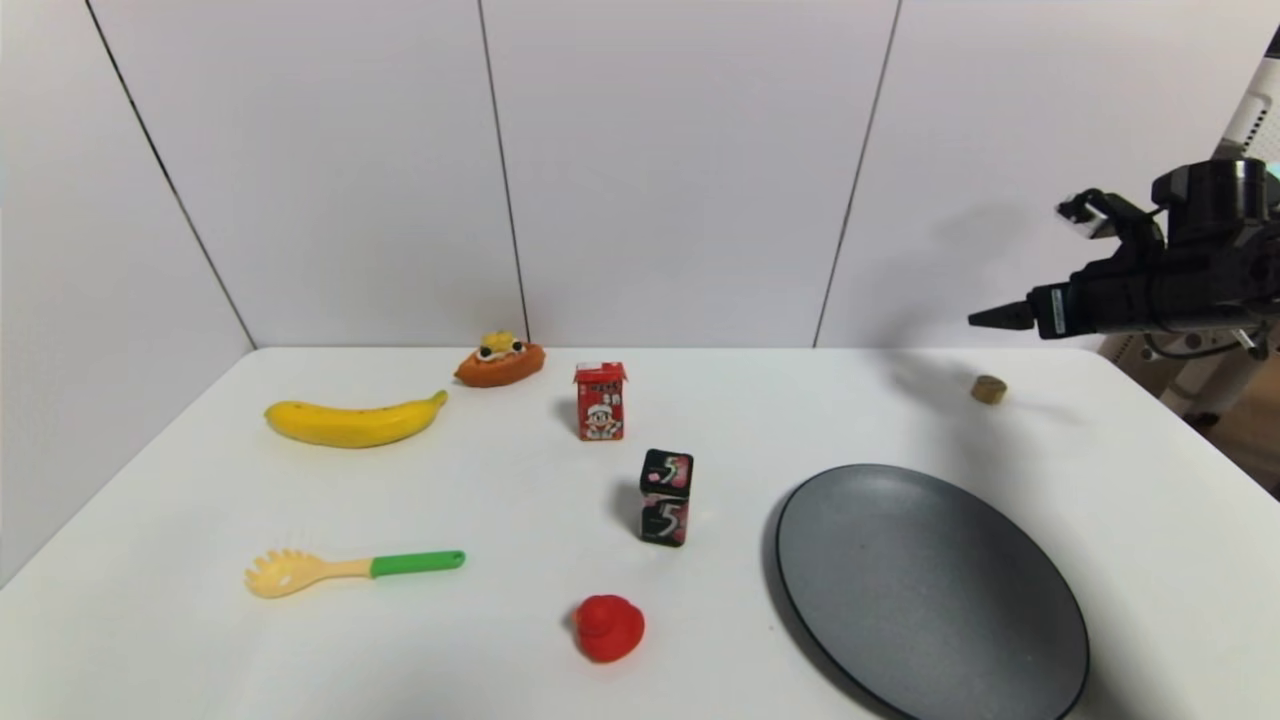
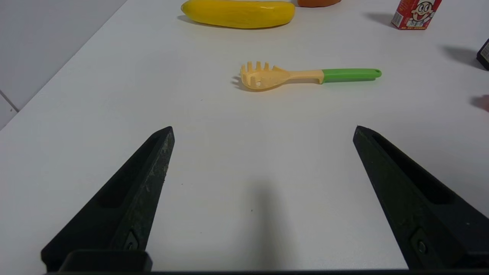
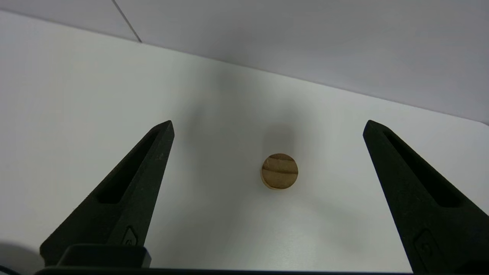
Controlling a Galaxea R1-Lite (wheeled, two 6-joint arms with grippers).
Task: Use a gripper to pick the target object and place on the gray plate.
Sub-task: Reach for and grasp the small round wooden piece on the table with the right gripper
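approach step: your right pincer (image 3: pixel 267 126), spread wide, hangs above the wooden cylinder (image 3: pixel 279 171) on the tabletop (image 1: pixel 900 420); next, descend and close. left pincer (image 2: pixel 263 128) parked wide.

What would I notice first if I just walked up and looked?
Probably the big gray plate at the table's near right, the widest thing there. Then the bright yellow banana at the far left and the red duck at the front edge. Up at the right, the right gripper hangs open above a tiny wooden cylinder.
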